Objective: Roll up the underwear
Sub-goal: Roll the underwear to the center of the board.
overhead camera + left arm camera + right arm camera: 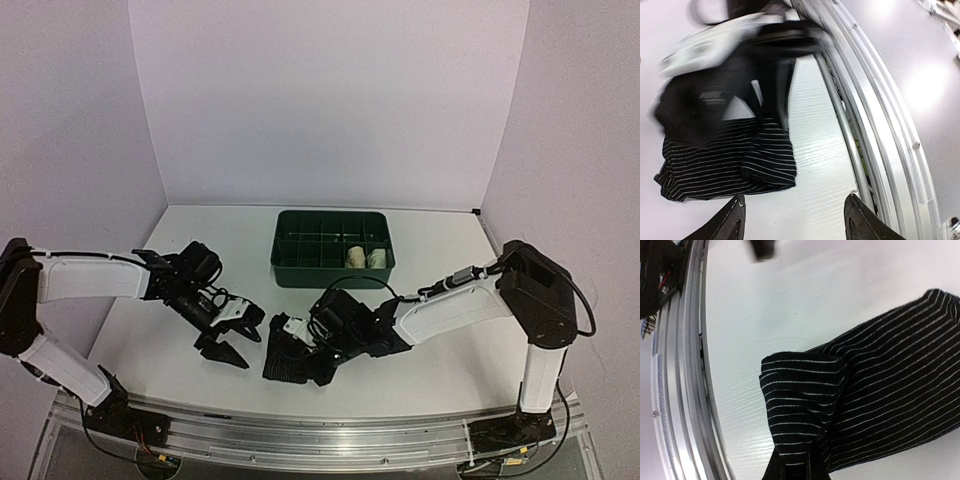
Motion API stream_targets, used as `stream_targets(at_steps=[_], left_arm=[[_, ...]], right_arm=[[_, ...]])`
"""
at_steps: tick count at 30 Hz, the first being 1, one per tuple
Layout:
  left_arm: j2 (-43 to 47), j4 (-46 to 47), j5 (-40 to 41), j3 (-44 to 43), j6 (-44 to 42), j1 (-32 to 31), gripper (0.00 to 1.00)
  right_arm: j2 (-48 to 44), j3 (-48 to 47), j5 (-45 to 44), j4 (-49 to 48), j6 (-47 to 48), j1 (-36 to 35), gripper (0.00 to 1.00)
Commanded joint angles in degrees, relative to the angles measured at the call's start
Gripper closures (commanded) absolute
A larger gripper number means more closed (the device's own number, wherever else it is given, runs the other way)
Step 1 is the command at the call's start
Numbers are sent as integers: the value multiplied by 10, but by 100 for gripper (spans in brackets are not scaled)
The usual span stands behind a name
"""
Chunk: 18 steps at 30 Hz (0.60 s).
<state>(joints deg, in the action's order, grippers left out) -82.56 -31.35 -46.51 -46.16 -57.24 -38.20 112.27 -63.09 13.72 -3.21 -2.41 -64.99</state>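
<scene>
underwear (730, 160) stripes in wrist views; tray (331, 273) overhead only

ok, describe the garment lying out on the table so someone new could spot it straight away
On the white table, find the dark green tray at back centre. Come straight toward the near edge: the striped underwear lies there, partly folded. It alone is black with fine pale stripes; the two pale rolls sit inside the tray.

The underwear (283, 365) is black with fine white stripes. The counter (430, 375) is white, the tray (320, 272) dark green, its rolls (356, 257) pale cream.
</scene>
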Motion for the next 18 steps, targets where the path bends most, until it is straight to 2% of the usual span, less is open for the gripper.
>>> stream_targets(at_steps=[1,7,11,14,18], left_arm=[[57,103,46,59,-76,-49,32],[25,223,148,79,-61,-119,29],[-17,227,195,40,-12,-123,26],[0,227,207,62,-26,-123,25],[16,218,197,85,-37,-123,25]], right_arm=[[51,10,154,66,-119,29,100],[94,-45,232,64,-110,50,100],[87,-73,181,63,-28,48,100],[68,-75,146,63,46,44,100],[71,-93,173,62,89,44,100]])
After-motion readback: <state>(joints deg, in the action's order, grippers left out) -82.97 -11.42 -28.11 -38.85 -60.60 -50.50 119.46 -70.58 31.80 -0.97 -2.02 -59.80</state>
